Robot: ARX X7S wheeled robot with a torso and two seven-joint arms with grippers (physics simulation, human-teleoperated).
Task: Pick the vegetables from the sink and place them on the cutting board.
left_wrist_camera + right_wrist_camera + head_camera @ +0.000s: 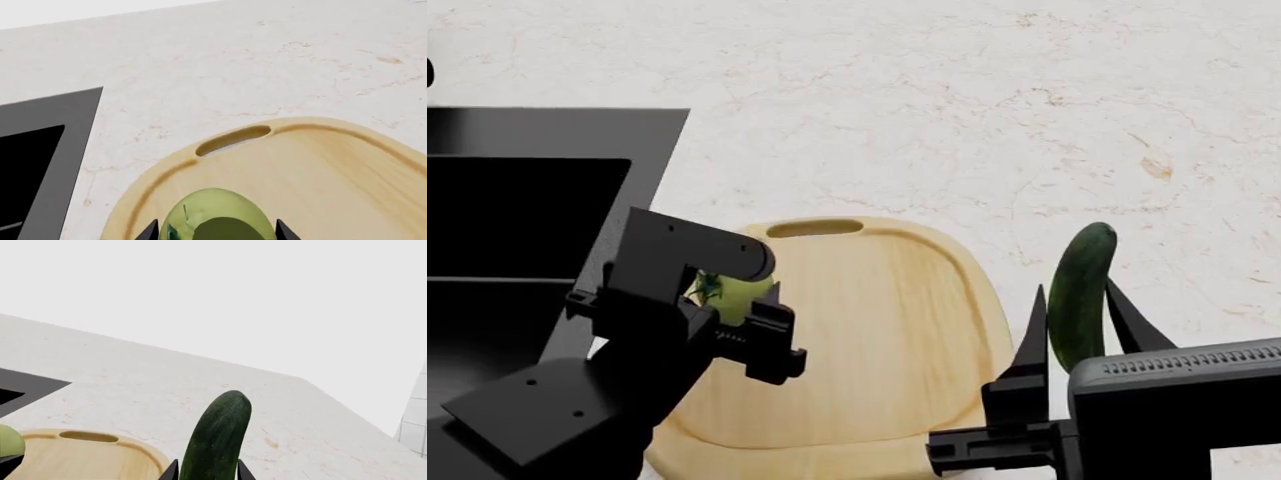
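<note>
Across the whole scene we see a pale, veined stone counter [988, 110], most of it bare beyond and to the right of the work area. Set into it on our left is the black sink [521, 220]; its basin reads as plain black in both the head and left wrist views, and we cannot tell what, if anything, lies inside. A flat dark rim frames it, and a strip of bare counter separates that rim from the board.

Next in size is the wooden cutting board [881, 330], lying flat on the counter with its slot handle at the far end and a groove running along its rim. Its surface shows bare wood to the right of our left gripper, right out to the right-hand edge.

Our right gripper [1078, 335] grasps the lower end of the cucumber [1080, 290], one finger on each side. The cucumber stands nearly upright, held over the counter just beside the board's right edge, not over the wood itself. Open counter spreads to its right and behind it.

Our left gripper [737, 300] is clenched around the tomato [738, 293], with black fingers flanking it in the wrist view. The tomato hangs over the left part of the board, near the left rim and short of the handle slot; we cannot tell whether it touches the wood.
</note>
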